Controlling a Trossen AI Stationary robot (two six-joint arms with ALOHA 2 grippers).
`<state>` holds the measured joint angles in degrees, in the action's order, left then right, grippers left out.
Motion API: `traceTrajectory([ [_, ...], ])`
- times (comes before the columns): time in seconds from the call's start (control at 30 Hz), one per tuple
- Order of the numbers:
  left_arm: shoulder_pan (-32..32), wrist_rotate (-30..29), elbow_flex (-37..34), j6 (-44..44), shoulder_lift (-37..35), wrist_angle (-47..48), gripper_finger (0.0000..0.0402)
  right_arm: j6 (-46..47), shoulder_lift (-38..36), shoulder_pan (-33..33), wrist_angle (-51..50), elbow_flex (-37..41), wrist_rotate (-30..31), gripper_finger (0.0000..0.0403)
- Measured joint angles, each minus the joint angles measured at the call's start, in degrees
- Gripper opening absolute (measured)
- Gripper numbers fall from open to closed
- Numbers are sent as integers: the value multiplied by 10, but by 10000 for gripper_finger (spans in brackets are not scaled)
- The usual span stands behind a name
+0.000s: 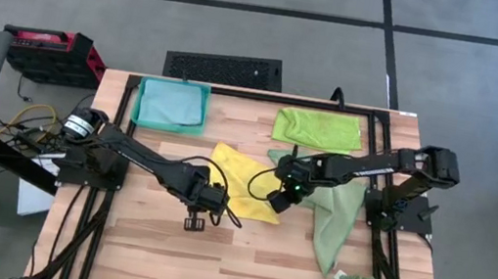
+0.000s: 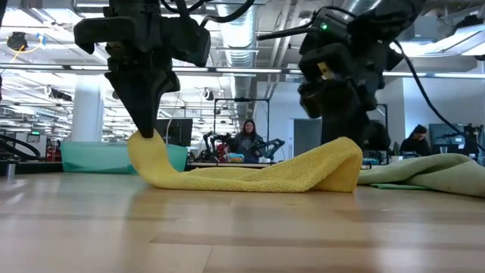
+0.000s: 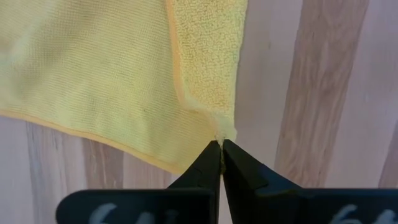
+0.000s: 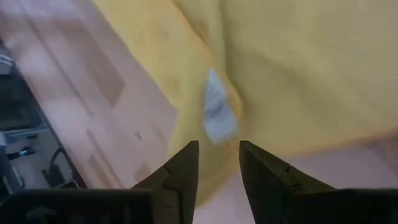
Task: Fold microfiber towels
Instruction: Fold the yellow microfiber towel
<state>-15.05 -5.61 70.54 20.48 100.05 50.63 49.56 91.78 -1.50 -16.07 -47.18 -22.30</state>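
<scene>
Mid-counter (image 1: 240, 267): my left gripper (image 3: 221, 144), jaws closed, pinches a corner of the yellow towel (image 1: 244, 184). My right gripper (image 4: 219, 149) hovers over the towel's opposite edge near its white tag (image 4: 216, 113), jaws parted, holding nothing. The sage green towel (image 1: 336, 217) lies beside.

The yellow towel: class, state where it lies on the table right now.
In the high view the yellow towel lies mid-table between the two grippers, its corner pinched by the left gripper, with the sage green towel on its right.
</scene>
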Motion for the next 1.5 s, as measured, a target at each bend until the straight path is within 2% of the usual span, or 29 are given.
traceTrajectory([
  [0.2, 0, 3, 0, 3, 0, 0, 0, 0, 48, 0, 22, -1, -4, 138],
  [0.5, 0, 3, 0, 3, 0, 1, 0, -15, 44, 0, 36, -1, -6, 137],
  [0.63, 0, 3, 0, 3, 0, 1, 0, -55, 54, 0, 76, -2, -42, 137],
  [0.73, 0, 3, 0, 3, 0, 1, 0, -64, 69, 1, 95, -1, -85, 118],
  [0.8, 0, 3, 0, 3, 0, 1, 0, -67, 75, 7, 102, -1, -91, 88],
  [0.9, 0, 3, 0, 3, 0, 4, 0, -88, 80, 17, 102, 0, -85, 23],
  [0.93, 0, 3, 0, 4, 0, 6, 0, -93, 79, 21, 109, 0, -80, 14],
  [1.23, 0, 3, 0, 27, 0, 35, 0, -91, 23, 34, 102, -4, -23, 6],
  [1.5, 0, 2, 0, 34, -3, 45, 0, -91, -50, 34, 52, -4, 38, 3],
])
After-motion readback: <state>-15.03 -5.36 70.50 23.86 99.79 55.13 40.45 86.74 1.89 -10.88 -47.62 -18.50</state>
